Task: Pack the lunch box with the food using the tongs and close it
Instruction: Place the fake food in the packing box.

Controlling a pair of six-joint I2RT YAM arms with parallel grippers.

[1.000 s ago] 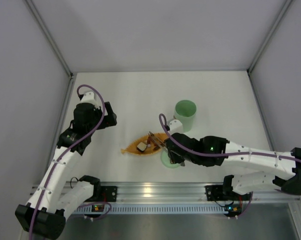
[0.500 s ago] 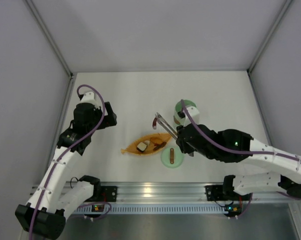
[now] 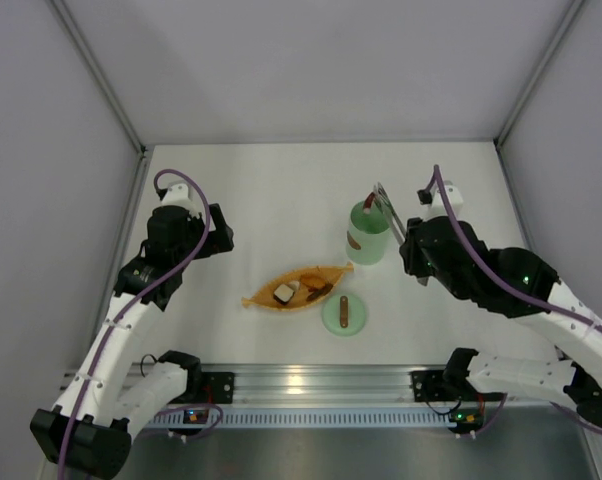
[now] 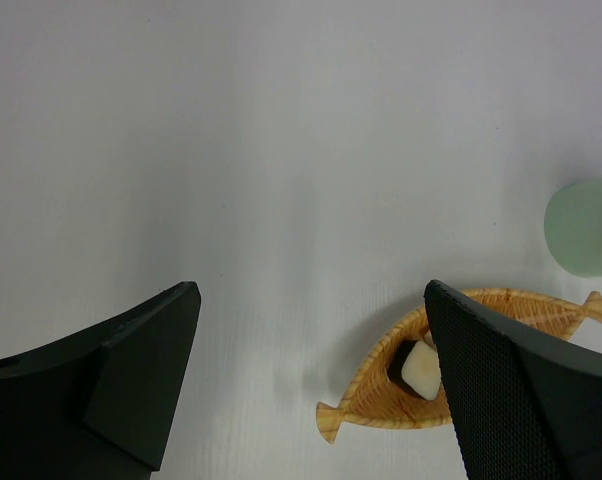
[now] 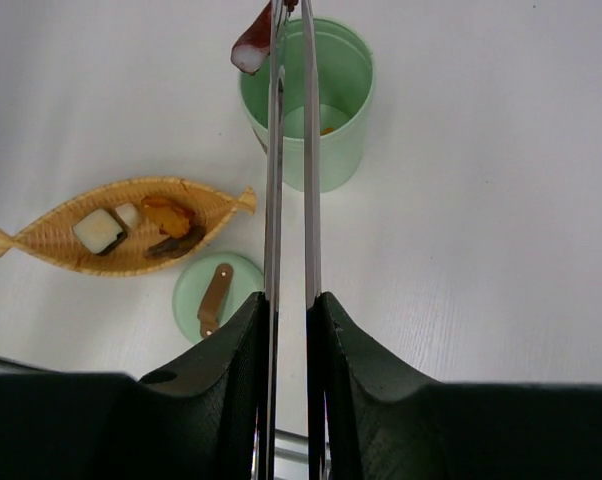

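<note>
The tongs (image 5: 274, 180) are pinched between the right fingers (image 5: 231, 380), with a brown-and-white food piece (image 5: 253, 45) gripped at their tips over the rim of the open lunch box (image 5: 341, 150). The lid (image 5: 196, 285) is laid on the counter (image 3: 281, 190) beside the orange dish (image 5: 41, 245). The left fingers (image 4: 131, 370) are spread above the counter.

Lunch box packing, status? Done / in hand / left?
Done: an orange bit seems to lie in the lunch box. In hand: right gripper shut on the tongs, which pinch a reddish piece by the box's rim, not yet dropped. Left: white, orange and brown pieces in the orange dish, then the lid, lying on the table beside it.
</note>
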